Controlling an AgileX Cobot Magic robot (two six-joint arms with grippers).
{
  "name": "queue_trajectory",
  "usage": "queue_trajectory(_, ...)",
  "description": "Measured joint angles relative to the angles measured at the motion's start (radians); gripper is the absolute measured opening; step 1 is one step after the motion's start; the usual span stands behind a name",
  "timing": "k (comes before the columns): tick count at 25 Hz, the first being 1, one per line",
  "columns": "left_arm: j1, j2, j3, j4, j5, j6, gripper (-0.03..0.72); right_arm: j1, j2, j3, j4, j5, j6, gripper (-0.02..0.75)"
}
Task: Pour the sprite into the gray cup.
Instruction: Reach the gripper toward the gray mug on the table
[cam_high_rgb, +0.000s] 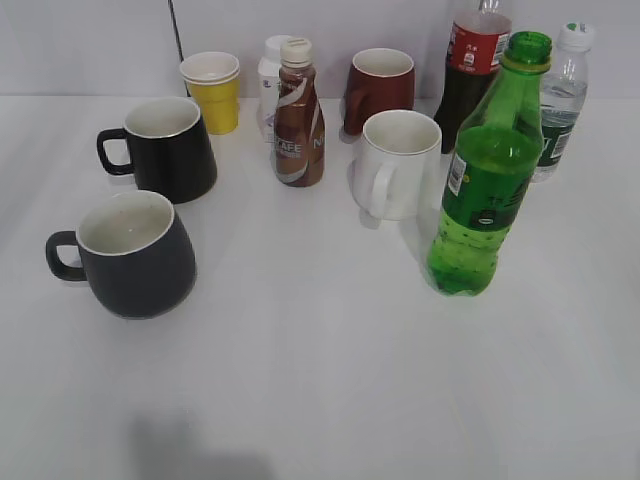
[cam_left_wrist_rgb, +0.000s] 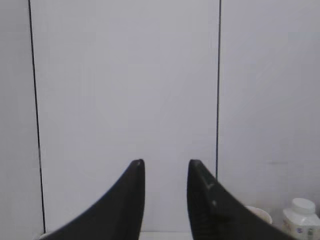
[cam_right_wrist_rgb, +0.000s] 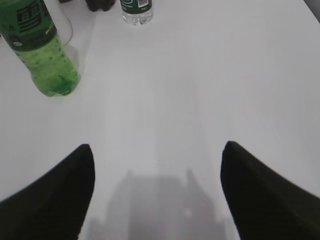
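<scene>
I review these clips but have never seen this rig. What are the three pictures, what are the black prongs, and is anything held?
A two-armed robot. One picture looks down at the white table from outside; the other two come from cameras on each wrist. The black prongs are each gripper's jaws: the left gripper faces a wall, the right gripper hangs over bare table. Both are open and hold nothing. On the table stand the capped green sprite bottle, the gray cup, a black mug, a white mug and other drinks.

Green sprite (cam_high_rgb: 487, 170), dark gray cup (cam_high_rgb: 132, 255) with off-white inside, white table (cam_high_rgb: 320, 380).
</scene>
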Motion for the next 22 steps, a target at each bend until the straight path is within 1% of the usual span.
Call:
queue_trajectory(3,0.000,0.131,0.049,0.000,-0.166,0.000,0.235,0.000,0.000,0.000,0.000,0.000,0.000,0.588)
queue_trajectory(9,0.000,0.368,0.161,-0.001,-0.265,0.000,0.239,0.000,0.000,0.000,0.000,0.000,0.000,0.588)
queue_trajectory(11,0.000,0.420,0.210,-0.003,-0.301,-0.031,0.239,0.000,0.000,0.000,0.002,0.000,0.000,0.588)
queue_trajectory(13,-0.009,0.444,0.249,-0.004,-0.328,-0.096,0.239,0.000,0.000,0.000,0.007,0.000,0.000,0.588)
queue_trajectory(16,-0.056,0.492,0.279,0.043,-0.334,-0.136,0.239,0.000,0.000,0.000,0.010,0.000,0.000,0.588)
queue_trajectory(17,-0.083,0.502,0.282,0.067,-0.334,-0.139,0.239,0.000,0.000,0.000,0.012,0.000,0.000,0.588)
queue_trajectory(19,-0.137,0.522,0.286,0.084,-0.330,-0.139,0.239,0.000,0.000,0.000,0.012,0.000,0.000,0.588)
queue_trajectory(22,-0.183,0.573,0.286,0.091,-0.307,-0.121,0.236,0.000,0.000,0.000,0.013,0.000,0.000,0.588)
